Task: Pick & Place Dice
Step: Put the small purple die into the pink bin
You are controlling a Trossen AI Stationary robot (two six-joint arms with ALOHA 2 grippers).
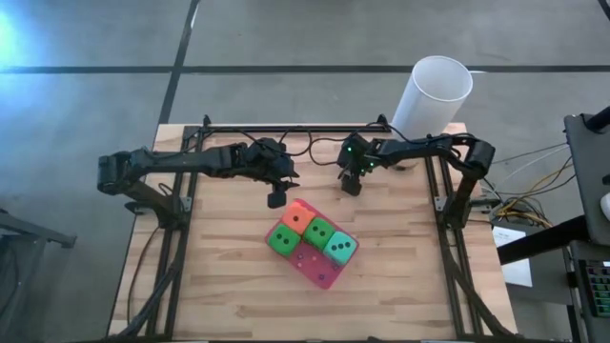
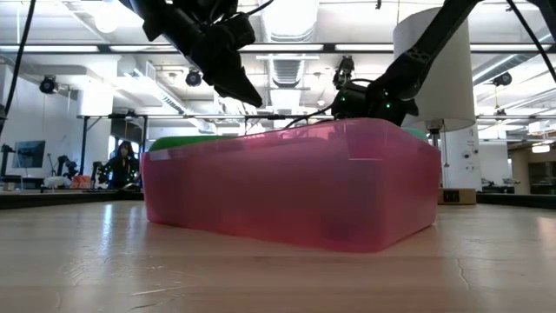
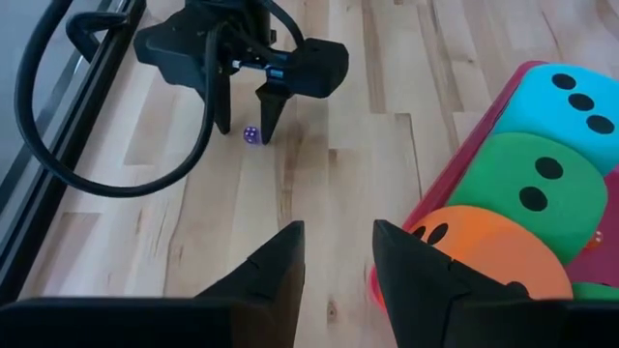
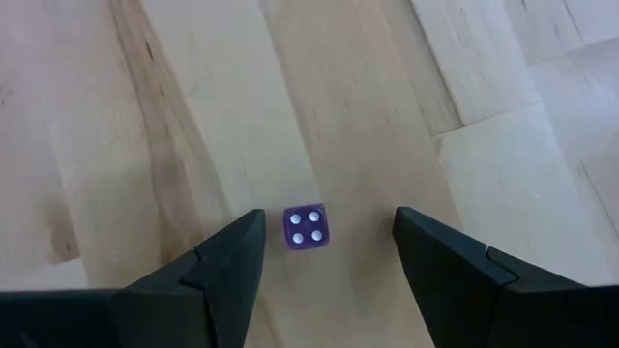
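Two green dice (image 1: 281, 239) (image 1: 318, 232), an orange one (image 1: 297, 218) and a teal one (image 1: 339, 248) sit in a pink translucent box (image 1: 319, 278) at mid-table. A tiny purple die (image 4: 307, 227) with white pips lies on the bare wood farther back. My right gripper (image 4: 329, 242) (image 1: 352, 187) stands open, pointing steeply down, with one finger on each side of the purple die and a gap to both. My left gripper (image 3: 337, 261) (image 1: 276, 200) hangs open above the table beside the box's far-left corner, holding nothing.
A tall white cylinder (image 1: 434, 95) stands at the table's far right corner. Black frame rails (image 1: 286, 129) run along the far edge and both sides. Cables (image 3: 106, 174) loop near the left rail. Bare wood lies in front of the box.
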